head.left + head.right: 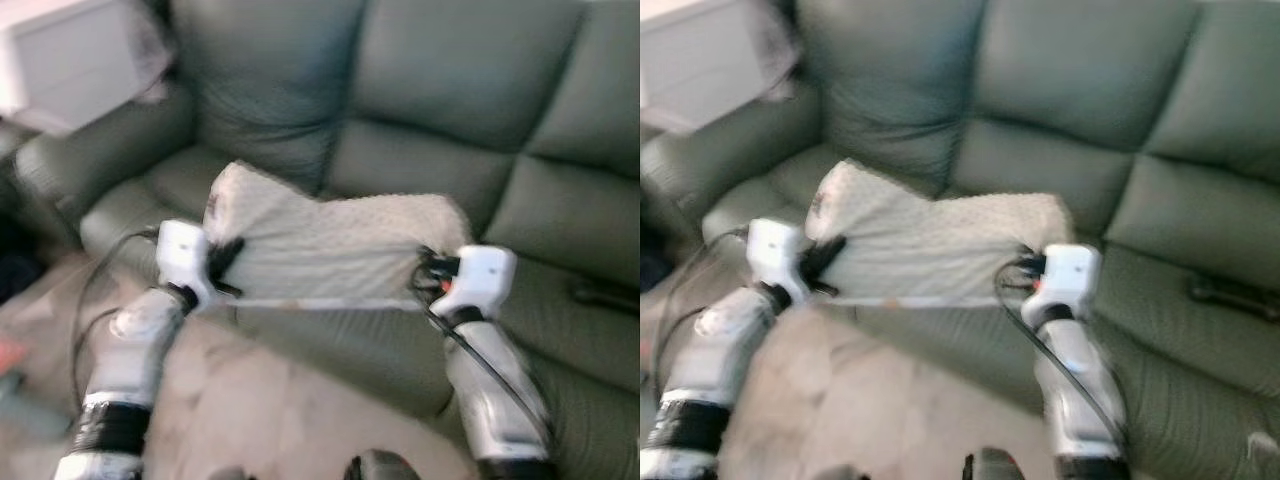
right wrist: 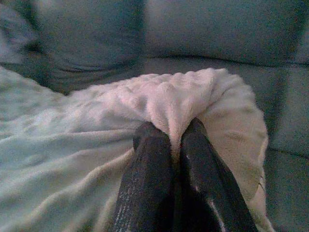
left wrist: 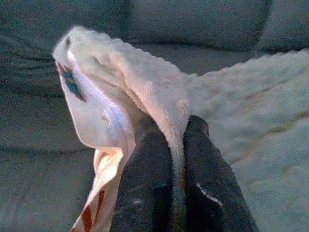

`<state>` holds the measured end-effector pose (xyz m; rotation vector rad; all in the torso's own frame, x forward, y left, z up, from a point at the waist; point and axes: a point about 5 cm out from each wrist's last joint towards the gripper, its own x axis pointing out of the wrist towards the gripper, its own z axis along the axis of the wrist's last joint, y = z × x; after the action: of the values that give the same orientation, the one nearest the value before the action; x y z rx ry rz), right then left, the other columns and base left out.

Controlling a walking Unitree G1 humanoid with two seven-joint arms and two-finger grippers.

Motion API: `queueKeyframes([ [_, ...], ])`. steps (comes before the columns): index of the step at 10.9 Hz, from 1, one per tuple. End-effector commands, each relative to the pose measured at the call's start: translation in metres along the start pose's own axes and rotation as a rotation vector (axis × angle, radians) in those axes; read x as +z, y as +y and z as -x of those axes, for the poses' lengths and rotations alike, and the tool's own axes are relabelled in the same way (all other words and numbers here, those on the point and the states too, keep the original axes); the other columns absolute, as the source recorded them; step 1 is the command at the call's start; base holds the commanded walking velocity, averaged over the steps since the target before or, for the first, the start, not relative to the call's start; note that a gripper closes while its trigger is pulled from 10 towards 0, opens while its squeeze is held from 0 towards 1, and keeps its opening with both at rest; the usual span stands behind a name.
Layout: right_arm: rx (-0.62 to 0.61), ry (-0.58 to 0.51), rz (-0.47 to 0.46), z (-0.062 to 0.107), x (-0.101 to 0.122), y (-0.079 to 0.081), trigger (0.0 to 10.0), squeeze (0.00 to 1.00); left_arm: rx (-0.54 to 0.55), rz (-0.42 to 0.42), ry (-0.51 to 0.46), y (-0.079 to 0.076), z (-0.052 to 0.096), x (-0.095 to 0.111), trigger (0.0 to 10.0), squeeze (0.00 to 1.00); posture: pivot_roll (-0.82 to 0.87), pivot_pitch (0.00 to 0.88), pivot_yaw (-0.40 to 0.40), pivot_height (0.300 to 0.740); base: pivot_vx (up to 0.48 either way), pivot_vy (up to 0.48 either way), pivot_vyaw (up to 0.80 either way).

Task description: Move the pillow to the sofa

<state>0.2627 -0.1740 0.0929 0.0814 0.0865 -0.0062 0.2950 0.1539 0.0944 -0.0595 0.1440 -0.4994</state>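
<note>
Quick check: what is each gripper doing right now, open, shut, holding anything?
Left gripper: shut on one end of the pillow, in front of the sofa.
Right gripper: shut on the pillow's other end.

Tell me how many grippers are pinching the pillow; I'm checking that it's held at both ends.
2. The left gripper is shut on the pillow's left corner, and the right gripper is shut on its right corner, in front of the sofa seat.
</note>
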Motion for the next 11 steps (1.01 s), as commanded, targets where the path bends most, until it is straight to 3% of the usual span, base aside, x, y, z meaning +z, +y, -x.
queueKeyframes([
  [1, 0.015, -0.033, -0.015, -0.0025, 0.0067, 0.0073, 10.0, 0.0, 0.016, -0.033, -0.016, 0.008, 0.0034, 0.008, 10.0, 0.0, -0.08, 0.021, -0.011, 0.74, 0.3, 0.375, 0.0],
  [5, 0.016, -0.019, -0.01, -0.0026, 0.0043, 0.007, 10.0, 0.0, 0.013, -0.042, -0.001, 0.0047, 0.0031, 0.0051, 10.0, 0.0, -0.08, 0.022, -0.016, 0.74, 0.061, 0.103, 0.0],
  [9, 0.018, -0.012, -0.012, -0.0023, 0.003, 0.0084, 10.0, 0.0, 0.004, -0.058, -0.001, 0.0039, 0.0035, 0.0051, 10.0, 0.0, -0.08, 0.023, -0.015, 0.74, 0.0, 0.459, -0.77],
  [11, 0.019, -0.011, -0.014, -0.0023, 0.0026, 0.009, 10.0, 0.0, 0.013, -0.06, -0.004, 0.0036, 0.0036, 0.005, 10.0, 0.0, -0.08, 0.027, -0.014, 0.74, 0.0, 0.0, -0.7],
])
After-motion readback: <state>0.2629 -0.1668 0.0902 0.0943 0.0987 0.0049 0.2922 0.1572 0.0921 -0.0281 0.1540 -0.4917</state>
